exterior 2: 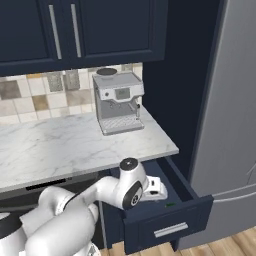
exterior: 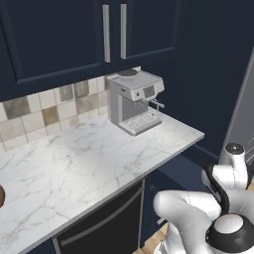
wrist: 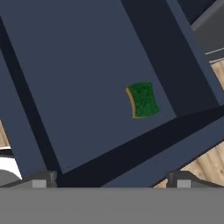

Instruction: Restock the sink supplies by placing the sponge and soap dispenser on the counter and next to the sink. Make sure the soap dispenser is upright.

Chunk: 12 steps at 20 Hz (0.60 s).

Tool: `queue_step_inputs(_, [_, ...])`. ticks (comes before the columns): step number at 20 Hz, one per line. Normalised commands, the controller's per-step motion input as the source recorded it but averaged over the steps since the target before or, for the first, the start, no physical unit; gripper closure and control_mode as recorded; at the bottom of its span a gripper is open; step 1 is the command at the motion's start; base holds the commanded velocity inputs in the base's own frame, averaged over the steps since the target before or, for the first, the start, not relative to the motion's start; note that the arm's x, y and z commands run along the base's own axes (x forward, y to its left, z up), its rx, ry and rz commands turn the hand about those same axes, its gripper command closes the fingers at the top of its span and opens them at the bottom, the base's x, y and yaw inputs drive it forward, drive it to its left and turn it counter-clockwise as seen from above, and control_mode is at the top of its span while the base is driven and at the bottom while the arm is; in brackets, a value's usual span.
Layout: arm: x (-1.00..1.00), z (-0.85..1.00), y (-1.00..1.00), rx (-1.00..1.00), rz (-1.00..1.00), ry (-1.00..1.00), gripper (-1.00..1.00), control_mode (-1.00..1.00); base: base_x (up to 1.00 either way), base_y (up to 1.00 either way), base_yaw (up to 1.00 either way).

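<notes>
Item: sponge [wrist: 142,99]. Green top, yellow edge showing on one side. Lies flat on the floor of an open drawer [wrist: 87,65] below the counter [exterior: 74,158], toward the drawer's front corner, apart from the walls. In the right base view a small green spot at the drawer's front appears to be the same item.

Item: gripper [wrist: 111,178]. Fingers [wrist: 41,179] spread wide, holding nothing. It hangs above the drawer looking down into it; the sponge sits ahead of the tips and a little right of centre, within the span between them. Judged purpose: lining up for a pick from above.

Item: counter. White marble, grey veins. Carries a grey coffee machine [exterior: 135,99] at its far end by the tiled wall. Broad bare stretch in front, suited to receive the supplies.

Item: brownish rounded object [exterior: 1,196] at the left edge of the left base view, on the counter; cut off, too little visible to identify.

Status: sponge not yet lifted.
</notes>
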Motion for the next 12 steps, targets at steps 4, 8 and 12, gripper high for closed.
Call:
queue_step_inputs(4, [0.14,-0.5,0.0,0.0,0.0,0.09,-1.0,-1.0,0.0,0.0,0.0])
queue_step_inputs(8, [0.02,-0.49,-0.05,0.0,0.0,0.07,-1.0,-1.0,0.0,0.0,0.0])
queue_step_inputs(12, [-0.04,-0.35,-0.2,0.0,0.0,0.02,-1.0,-1.0,0.0,0.0,0.0])
